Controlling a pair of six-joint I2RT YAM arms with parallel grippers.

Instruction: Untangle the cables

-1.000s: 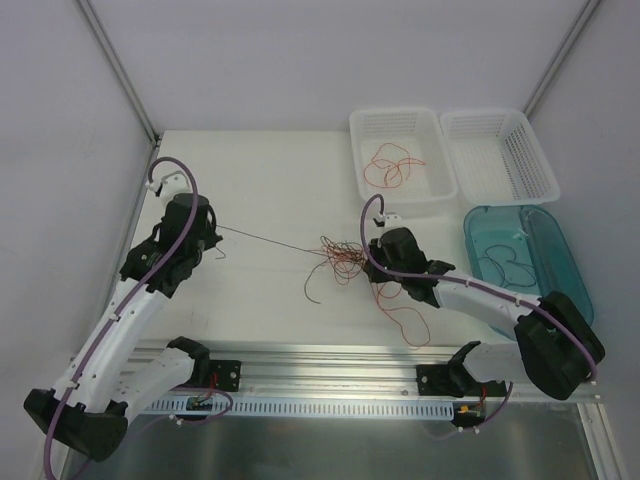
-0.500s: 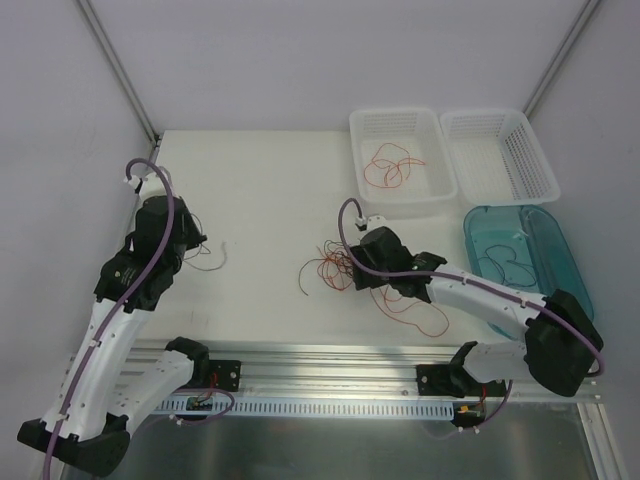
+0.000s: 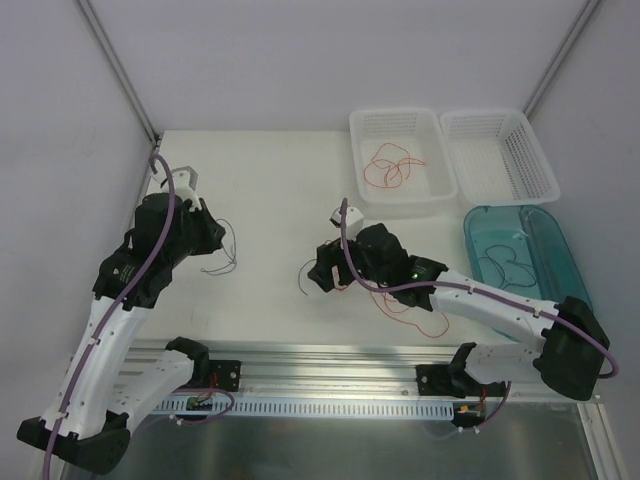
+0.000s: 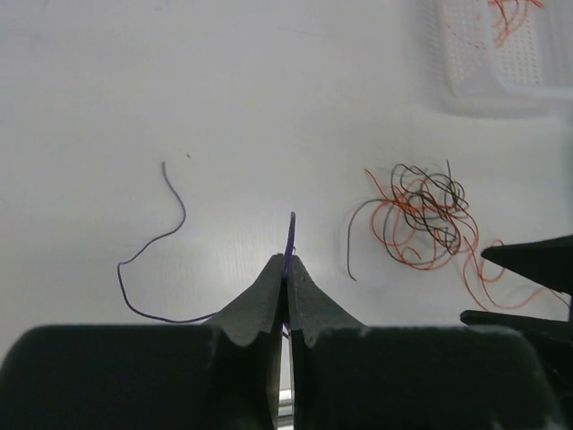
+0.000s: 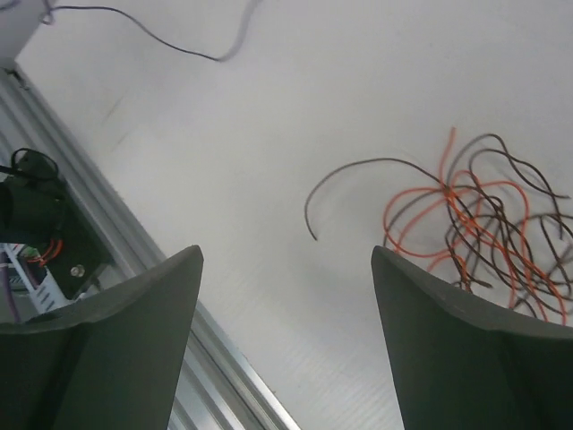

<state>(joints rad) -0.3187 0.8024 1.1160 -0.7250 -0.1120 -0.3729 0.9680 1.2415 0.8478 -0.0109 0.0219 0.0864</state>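
Left gripper (image 4: 286,262): jaws are pressed fully together, pinching a single dark cable (image 4: 120,269). A short tip of this cable pokes up above the jaws. The rest leaves them to the left, loops out, then curls away across the bench (image 3: 270,180). It lies alone on the left part of the bench, well apart from the tangle of cables (image 4: 421,215). The tangle sits mid-bench, a loose knot of red-orange and dark strands crossing one another, with one dark end arcing out on its left side. Right gripper (image 5: 286,260): jaws are spread wide, holding nothing, and hang over the bare bench just left of the tangle. In the top view the right wrist covers part of the knot, and a few red-orange loops run out from under the arm toward the near edge. At the back right, a white basket (image 3: 440,190) holds a curled red-orange cable (image 3: 392,165). A second white basket (image 3: 500,150) stands just beside it on the right. Nearer, a teal tray (image 3: 575,270) holds dark cables (image 3: 505,262); their count cannot be told.
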